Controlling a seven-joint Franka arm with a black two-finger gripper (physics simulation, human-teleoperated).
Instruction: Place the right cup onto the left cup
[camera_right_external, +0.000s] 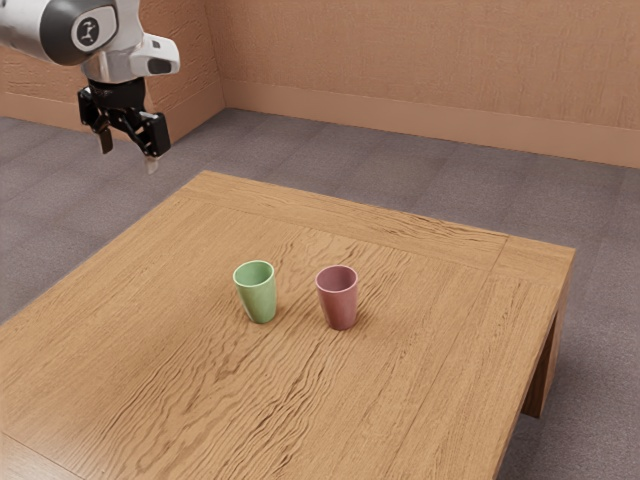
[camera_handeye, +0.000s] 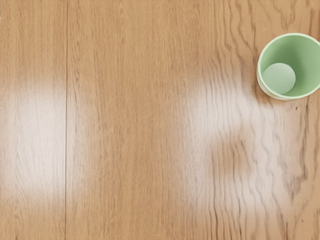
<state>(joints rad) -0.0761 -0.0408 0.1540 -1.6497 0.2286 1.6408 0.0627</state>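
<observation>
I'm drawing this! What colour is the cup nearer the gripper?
The tapered cup is light green, inside too; the wrist view shows it best.

Above the gripper (camera_right_external: 129, 158), the arm (camera_right_external: 115, 58) runs off the exterior view, its emblem (camera_right_external: 92, 31) still in plain view. Lower than the gripper, the wrist view crops the green cup (camera_handeye: 295, 65); farther out, the red cup (camera_right_external: 340, 304) hides its inside bottom.

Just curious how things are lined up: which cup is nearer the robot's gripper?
The green cup; the dark red cup stands farther from the gripper.
</observation>
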